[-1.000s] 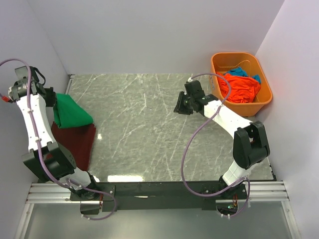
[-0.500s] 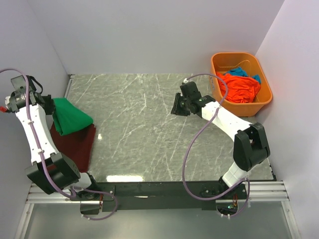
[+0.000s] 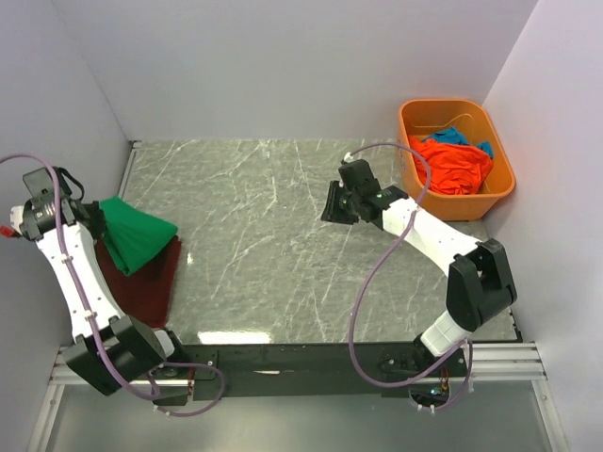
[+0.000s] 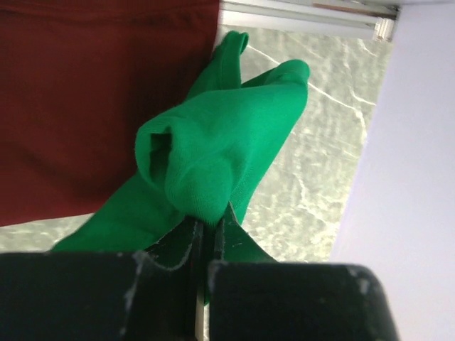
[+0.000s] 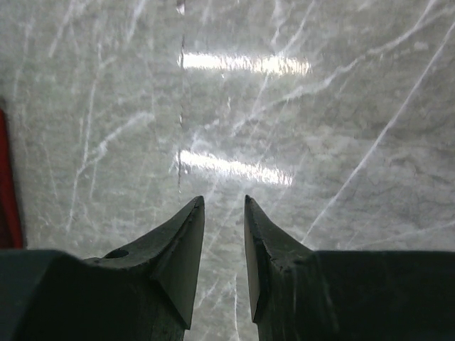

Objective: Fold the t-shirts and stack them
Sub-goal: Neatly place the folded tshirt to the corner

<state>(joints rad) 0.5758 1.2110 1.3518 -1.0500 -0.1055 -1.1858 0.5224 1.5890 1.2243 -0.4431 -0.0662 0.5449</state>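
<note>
Cloth action is all on the left side: the left claw [image 4: 206, 224] is pinched shut on the green shirt [image 3: 139, 235], its jaws closed tight on a rolled fold of the fabric. From the wrist view the cloth bulges out of the grip in a thick bunch, with one loose tail running off toward the far end of the shot. That green shirt sits at the left edge of the surface [image 3: 273, 254], close to the side wall. Its near part lies over the far end of the maroon shirt [image 3: 153, 278], which is spread flat and smooth below it, nearer the arm bases. Over on the other side, the right claw [image 5: 222, 207] is out above bare marble, between the middle of the surface and the tub [image 3: 407, 121]. Its jaws stand a little way apart, with a narrow gap showing and nothing held between them, only veined stone and two bright streaks of glare underneath. The tub sits in the far right corner against the wall, and the orange shirt [image 3: 454, 166] is heaped inside it. The blue shirt [image 3: 454, 136] peeks out just behind that orange heap.
</note>
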